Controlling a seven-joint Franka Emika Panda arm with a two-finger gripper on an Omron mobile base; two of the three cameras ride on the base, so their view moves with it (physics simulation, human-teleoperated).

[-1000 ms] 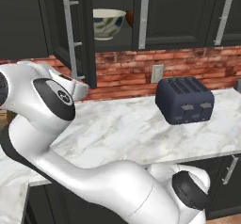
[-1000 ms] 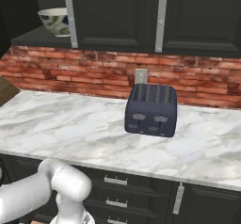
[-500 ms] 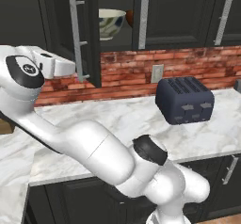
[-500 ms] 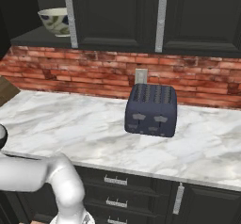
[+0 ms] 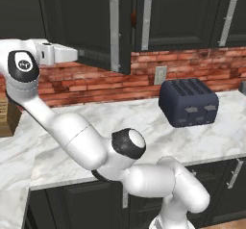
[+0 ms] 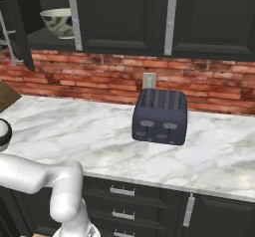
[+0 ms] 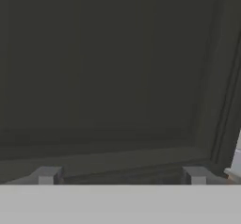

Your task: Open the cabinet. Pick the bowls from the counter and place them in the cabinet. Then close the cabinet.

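1. While the cabinet (image 5: 96, 26) door is seen swung partly out in the left base view, the white arm is raised in front of its panel, probably to push it shut; a dark toaster (image 5: 188, 102) is carried on the marble surface (image 5: 144, 127).
2. From the right base view, a cream bowl (image 6: 58, 22) with blue marks is seen inside the cabinet, evidently already stowed; the wooden bowl cannot be made out.
3. Through the hand view, the tool (image 7: 121, 175) is shown with its tips spread wide apart and nothing clamped between them, faced close to the dark door panel (image 7: 103, 68).
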